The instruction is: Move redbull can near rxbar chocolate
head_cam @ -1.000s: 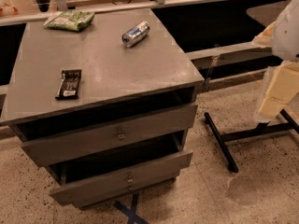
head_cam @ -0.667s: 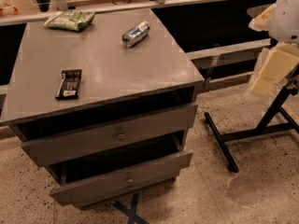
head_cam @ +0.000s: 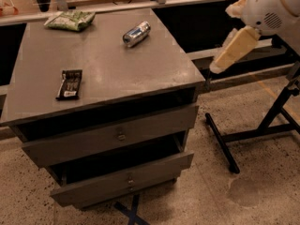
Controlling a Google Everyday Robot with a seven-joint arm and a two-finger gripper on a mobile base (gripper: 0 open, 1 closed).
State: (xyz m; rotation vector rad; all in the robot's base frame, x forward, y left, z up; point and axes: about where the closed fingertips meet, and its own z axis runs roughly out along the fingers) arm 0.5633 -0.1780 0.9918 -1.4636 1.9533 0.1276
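Observation:
The redbull can [head_cam: 136,33], silver and blue, lies on its side near the back right of the grey cabinet top [head_cam: 112,64]. The rxbar chocolate [head_cam: 70,84], a flat black bar with a white patch at its near end, lies near the front left of the top. The two are well apart. My gripper [head_cam: 217,68] hangs in the air just off the cabinet's right edge, at the end of the white arm [head_cam: 274,6], higher than the can and to its right. It holds nothing that I can see.
A crinkled green snack bag [head_cam: 70,20] lies at the back left of the top. The cabinet's two drawers [head_cam: 122,136] stand partly open. A black metal stand [head_cam: 262,125] is on the speckled floor at the right. A shelf rail [head_cam: 140,3] runs behind.
The arm and gripper have moved left and up, from the right edge of the view towards the cabinet's right side. The can, bar and bag have not moved.

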